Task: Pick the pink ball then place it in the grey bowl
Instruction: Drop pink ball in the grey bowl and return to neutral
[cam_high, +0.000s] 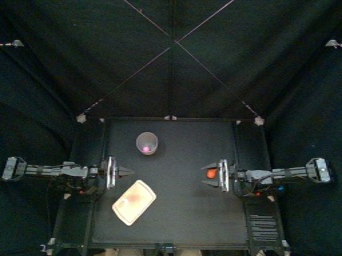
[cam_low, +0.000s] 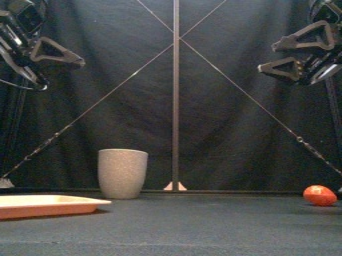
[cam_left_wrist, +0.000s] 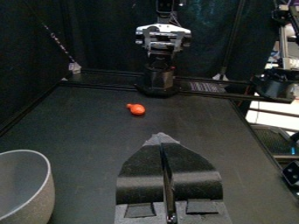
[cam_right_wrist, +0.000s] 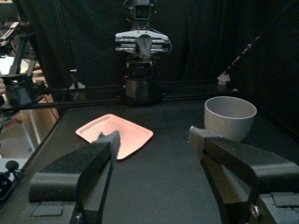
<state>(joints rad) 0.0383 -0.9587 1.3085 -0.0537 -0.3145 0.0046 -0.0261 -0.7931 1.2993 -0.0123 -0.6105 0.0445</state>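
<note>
Above table (cam_high: 187, 205), right gripper (cam_right_wrist: 152, 136) wide apart

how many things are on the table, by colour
grey: 1, the speckled cup
pink: 2, the flat tray and what looks like a pink ball inside the cup, seen only from above
red: 1, a small toy
total: 4
</note>
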